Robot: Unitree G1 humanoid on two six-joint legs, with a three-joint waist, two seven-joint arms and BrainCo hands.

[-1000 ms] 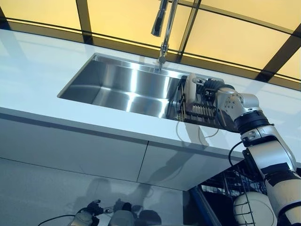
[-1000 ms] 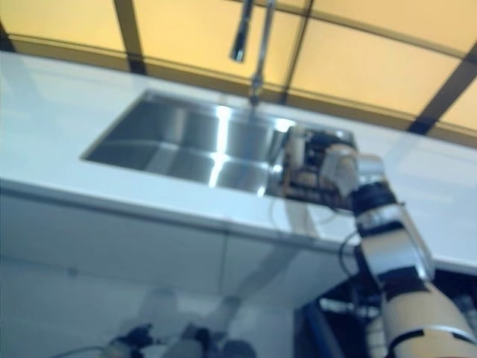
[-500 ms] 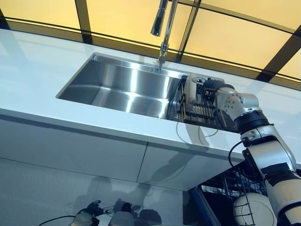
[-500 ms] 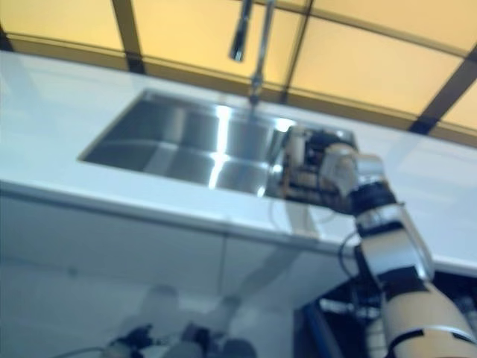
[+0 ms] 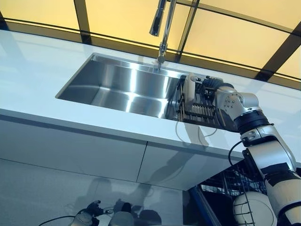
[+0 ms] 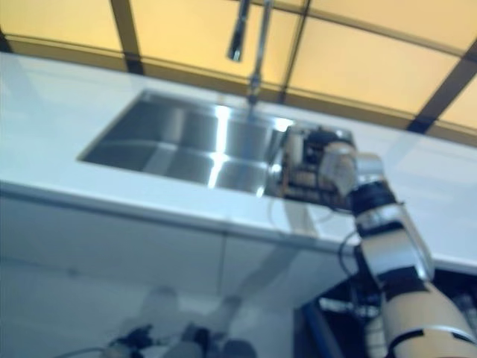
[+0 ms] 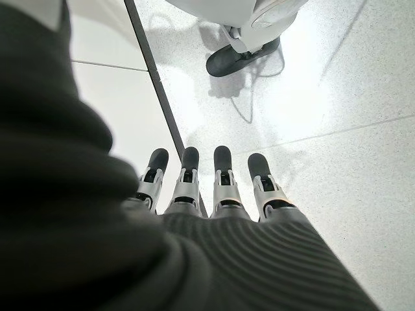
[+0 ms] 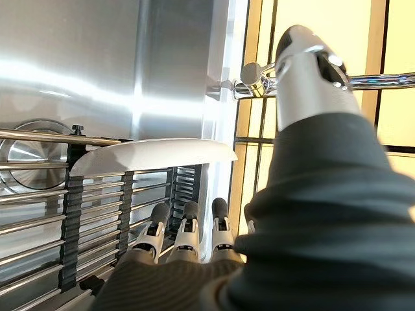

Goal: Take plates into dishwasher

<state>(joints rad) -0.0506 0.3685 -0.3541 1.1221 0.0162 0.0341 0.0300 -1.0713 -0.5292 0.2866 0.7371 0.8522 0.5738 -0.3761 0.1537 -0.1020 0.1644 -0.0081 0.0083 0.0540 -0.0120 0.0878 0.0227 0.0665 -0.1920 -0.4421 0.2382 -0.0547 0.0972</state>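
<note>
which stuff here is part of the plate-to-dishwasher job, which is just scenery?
Job:
- white plate standing on edge in the rack
- dish rack at the sink's right end
- right hand, fingers straight, by the plate
- dishwasher rack at lower right, one plate in it already

Scenery:
- sink
- faucet
- countertop
- left hand, idle over the floor

The left hand (image 7: pixel 214 194) is hanging over a pale speckled floor (image 7: pixel 337 129), its dark-tipped fingers (image 7: pixel 223 167) lying straight in a row and holding nothing. A dark strip (image 7: pixel 155 84) is running along the floor from the fingers, bordering a plain white panel (image 7: pixel 110 91) on one side.
</note>
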